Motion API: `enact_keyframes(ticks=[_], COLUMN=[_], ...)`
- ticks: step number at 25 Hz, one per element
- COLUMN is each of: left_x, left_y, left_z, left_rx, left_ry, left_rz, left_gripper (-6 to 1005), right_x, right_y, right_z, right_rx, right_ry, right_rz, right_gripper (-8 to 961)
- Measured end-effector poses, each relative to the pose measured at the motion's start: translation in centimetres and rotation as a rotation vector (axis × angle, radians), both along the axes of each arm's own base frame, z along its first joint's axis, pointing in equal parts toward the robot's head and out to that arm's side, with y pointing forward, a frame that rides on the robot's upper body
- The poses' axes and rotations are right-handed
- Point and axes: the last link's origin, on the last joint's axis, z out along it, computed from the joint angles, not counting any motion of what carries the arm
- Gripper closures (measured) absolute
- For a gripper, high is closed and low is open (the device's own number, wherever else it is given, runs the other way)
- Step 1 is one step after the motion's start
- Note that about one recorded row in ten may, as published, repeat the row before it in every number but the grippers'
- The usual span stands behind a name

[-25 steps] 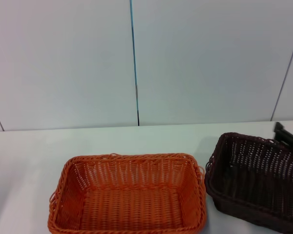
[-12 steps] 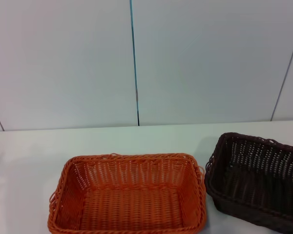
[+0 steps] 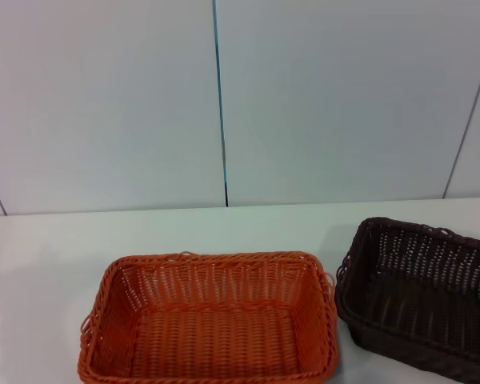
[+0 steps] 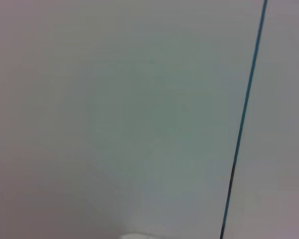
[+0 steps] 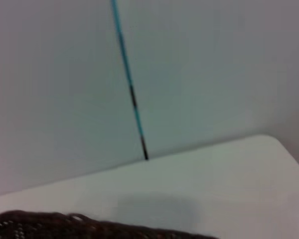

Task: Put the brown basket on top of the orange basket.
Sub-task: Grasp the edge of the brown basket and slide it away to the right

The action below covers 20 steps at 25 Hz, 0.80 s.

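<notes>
Gone from the right edge of the head view is the dark claw part seen a second ago behind the brown basket (image 3: pixel 420 300); neither basket has shifted. No claw is shown in any current view, so whether either is released or clenched cannot be told.

Brown basket: lower right of the head view, resting on the white desk (image 3: pixel 224 228), partly cut off by the frame edge. Its rim is also glimpsed along the bottom of the right wrist view (image 5: pixel 65 224). Orange basket (image 3: pixel 212 320): lower centre, just beside the brown one, a narrow gap between them. Stacking not yet begun.

Handling, as judged: woven wicker, likely light, fairly stiff, slightly springy; the open weave offers grip. The braided rim on a long side is probably the best hold, pinched over the wall.
</notes>
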Motion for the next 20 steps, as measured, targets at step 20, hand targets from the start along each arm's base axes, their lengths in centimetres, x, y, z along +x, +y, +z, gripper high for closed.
enact_keyframes(ticks=[20], left_x=[-0.2], left_y=[0.0], left_z=[-0.6], left_rx=[-0.021], left_ry=[0.009], left_rz=[0.019], left_gripper=[141], right_x=[3.1], right_y=[5.1], right_z=[-4.5], right_rx=[-0.21], right_ry=[-0.025], right_rz=[-0.177], right_gripper=[22])
